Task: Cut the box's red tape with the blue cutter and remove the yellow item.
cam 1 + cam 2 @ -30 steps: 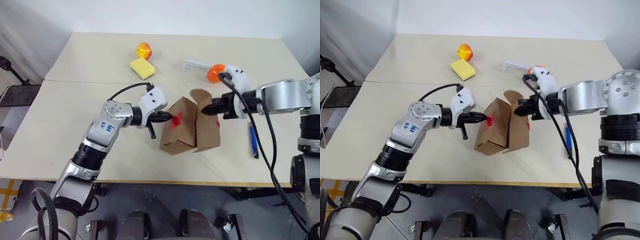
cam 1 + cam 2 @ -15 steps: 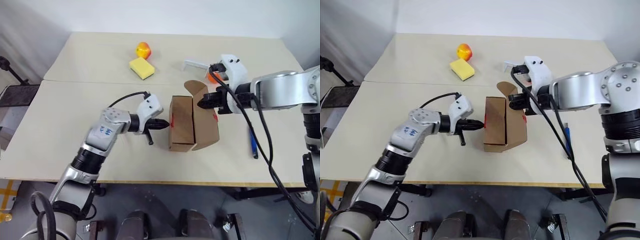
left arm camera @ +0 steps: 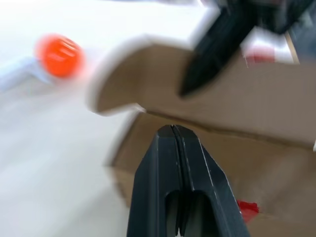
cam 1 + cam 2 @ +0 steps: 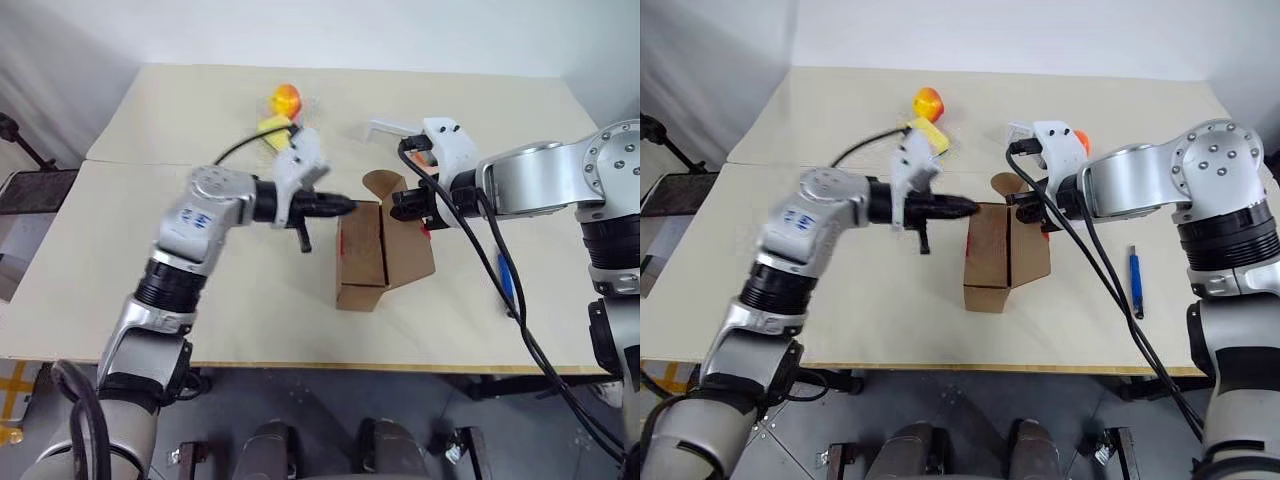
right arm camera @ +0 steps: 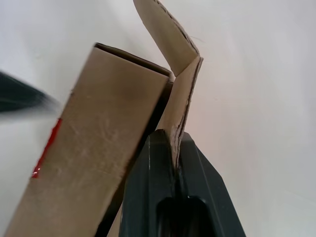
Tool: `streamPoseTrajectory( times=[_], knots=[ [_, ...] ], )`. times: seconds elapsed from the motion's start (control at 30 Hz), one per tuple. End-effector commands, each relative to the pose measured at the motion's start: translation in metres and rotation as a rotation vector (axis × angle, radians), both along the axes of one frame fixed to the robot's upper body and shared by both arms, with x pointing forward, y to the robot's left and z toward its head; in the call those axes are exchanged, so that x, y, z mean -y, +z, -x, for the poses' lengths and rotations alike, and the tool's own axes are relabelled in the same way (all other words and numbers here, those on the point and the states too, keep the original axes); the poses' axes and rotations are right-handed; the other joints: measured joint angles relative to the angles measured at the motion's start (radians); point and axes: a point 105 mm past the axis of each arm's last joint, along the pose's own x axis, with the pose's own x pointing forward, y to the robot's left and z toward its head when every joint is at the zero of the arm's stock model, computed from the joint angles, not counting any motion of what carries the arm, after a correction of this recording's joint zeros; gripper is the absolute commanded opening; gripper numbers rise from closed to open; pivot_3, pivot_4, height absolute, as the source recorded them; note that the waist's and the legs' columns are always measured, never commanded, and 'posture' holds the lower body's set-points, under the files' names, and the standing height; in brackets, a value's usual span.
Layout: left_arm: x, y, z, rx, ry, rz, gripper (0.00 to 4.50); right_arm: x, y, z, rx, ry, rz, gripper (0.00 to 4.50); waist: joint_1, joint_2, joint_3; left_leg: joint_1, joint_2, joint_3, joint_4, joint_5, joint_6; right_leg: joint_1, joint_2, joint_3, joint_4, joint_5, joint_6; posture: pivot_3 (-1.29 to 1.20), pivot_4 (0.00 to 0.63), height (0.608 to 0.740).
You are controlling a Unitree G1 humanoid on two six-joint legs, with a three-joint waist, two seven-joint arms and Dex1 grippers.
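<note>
Has set the box [image 4: 365,255] back flat on the table [image 4: 200,290], squared up, no longer tipped on edge as a second ago. Has swung the left gripper [image 4: 345,206], clenched on nothing, up from the box's red-marked side to its far left corner. Keeps the right gripper [image 4: 400,205] pinched on the raised flap [image 4: 382,185]. Leaves the blue cutter [image 4: 507,285] lying free on the table, well right of the box, in neither gripper. Shows the red tape [image 5: 47,148] as torn scraps on the cardboard, so probably counts the cutting as done and the opening as under way. Cannot make out the yellow item, presumably inside the box, so extraction probably remains. Counts one box, one blue cutter, one apple [image 4: 287,98], one sponge [image 4: 928,135], one orange ball [image 4: 1080,137], one pale bracket [image 4: 390,128], two grippers.
</note>
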Motion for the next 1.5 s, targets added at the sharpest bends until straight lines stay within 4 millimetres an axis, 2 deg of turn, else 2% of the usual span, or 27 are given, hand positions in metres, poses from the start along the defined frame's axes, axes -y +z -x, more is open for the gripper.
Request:
streamPoseTrajectory(
  times=[0.03, 0.17, 0.27, 0.4, 0.53, 0.67, 0.8, 0.97, 1.1, 1.27, 1.33, 1.47, 1.5],
  knots=[
    [0.002, -0.001, -0.004, 0.090, -0.023, -0.060, 0.00, -0.003, -0.011, 0.004, -0.035, 0.027, 0.031, 0.03, -0.003, 0.000, 0.000, 0.000, 0.000, 0.001, -0.001, 0.000, 0.000, -0.001, 0.000, 0.000, 0.000, 0.000, 0.000, 0.00, 0.150, 0.740],
    [0.004, -0.009, -0.016, 0.177, -0.041, -0.183, 0.00, -0.001, -0.009, 0.005, -0.024, 0.025, 0.030, 0.03, 0.002, 0.000, 0.000, 0.000, 0.000, 0.002, 0.000, 0.000, 0.000, 0.000, 0.000, 0.000, 0.000, 0.000, 0.000, 0.00, 0.150, 0.740],
    [0.001, -0.015, -0.017, 0.203, -0.088, -0.262, 0.00, -0.003, -0.008, 0.006, -0.018, 0.038, 0.022, 0.03, 0.002, 0.000, 0.000, 0.000, 0.001, 0.002, 0.001, 0.000, 0.000, 0.000, 0.000, 0.001, 0.000, 0.000, 0.000, 0.00, 0.150, 0.740],
    [-0.012, -0.031, -0.016, 0.219, -0.150, -0.408, 0.00, -0.007, -0.005, 0.009, -0.011, 0.067, 0.017, 0.03, 0.000, 0.000, 0.000, 0.000, 0.001, 0.002, 0.000, 0.000, 0.000, 0.000, 0.000, 0.000, 0.000, 0.000, 0.000, 0.00, 0.150, 0.740],
    [-0.018, -0.037, -0.018, 0.224, -0.157, -0.435, 0.00, -0.008, -0.003, 0.011, -0.004, 0.089, 0.014, 0.03, -0.002, 0.000, 0.000, 0.001, 0.001, 0.002, 0.000, 0.000, 0.000, 0.000, 0.000, 0.000, 0.000, 0.000, 0.000, 0.00, 0.150, 0.740],
    [-0.035, -0.050, -0.014, 0.190, -0.146, -0.494, 0.00, 0.004, 0.001, 0.012, 0.001, 0.070, 0.031, 0.03, -0.001, 0.000, 0.000, 0.001, 0.003, 0.002, 0.000, 0.000, 0.000, 0.000, 0.000, 0.001, 0.000, 0.000, 0.000, 0.00, 0.150, 0.740],
    [-0.049, -0.055, -0.007, 0.153, -0.114, -0.491, 0.00, 0.026, -0.001, 0.011, -0.012, -0.001, 0.057, 0.03, -0.003, 0.000, -0.001, 0.003, 0.007, 0.003, 0.000, 0.000, 0.000, 0.000, 0.000, 0.001, 0.000, 0.000, 0.000, 0.00, 0.150, 0.740],
    [-0.057, -0.060, -0.003, 0.118, -0.068, -0.475, 0.00, 0.038, -0.013, 0.008, -0.049, -0.042, 0.078, 0.03, 0.005, 0.002, -0.001, 0.003, 0.007, 0.005, 0.001, 0.000, 0.000, 0.000, 0.000, 0.001, 0.000, 0.000, 0.000, 0.00, 0.150, 0.740],
    [-0.055, -0.064, -0.003, 0.108, -0.036, -0.449, 0.00, 0.038, -0.031, 0.006, -0.091, -0.045, 0.084, 0.03, 0.029, -0.003, 0.002, -0.003, 0.006, 0.003, 0.004, -0.001, 0.001, -0.001, -0.001, 0.001, 0.000, 0.000, 0.000, 0.00, 0.150, 0.740],
    [-0.048, -0.063, -0.010, 0.109, 0.008, -0.396, 0.00, 0.032, -0.058, 0.003, -0.116, -0.028, 0.102, 0.03, 0.031, -0.003, 0.002, -0.004, 0.003, 0.001, 0.005, -0.001, 0.001, -0.001, -0.002, 0.000, -0.001, 0.000, 0.000, 0.00, 0.150, 0.740],
    [-0.047, -0.061, -0.012, 0.107, 0.021, -0.380, 0.00, 0.031, -0.063, 0.001, -0.088, -0.022, 0.110, 0.03, 0.031, -0.003, 0.002, -0.004, 0.000, 0.002, 0.004, -0.001, 0.001, -0.001, -0.001, 0.000, -0.001, 0.000, 0.000, 0.00, 0.150, 0.740],
    [-0.047, -0.057, -0.014, 0.097, 0.047, -0.343, 0.00, 0.032, -0.056, -0.007, 0.051, -0.006, 0.133, 0.03, 0.028, -0.002, 0.002, -0.004, 0.000, 0.001, 0.004, -0.001, 0.001, -0.001, -0.002, 0.000, -0.001, 0.000, 0.000, 0.00, 0.150, 0.740],
    [-0.047, -0.055, -0.014, 0.070, 0.057, -0.321, 0.00, 0.032, -0.056, -0.007, 0.060, 0.002, 0.112, 0.21, 0.028, -0.003, 0.002, -0.004, 0.000, 0.001, 0.004, -0.001, 0.001, -0.001, -0.002, 0.000, -0.001, 0.000, 0.000, 0.00, 0.150, 0.740]
  ],
)
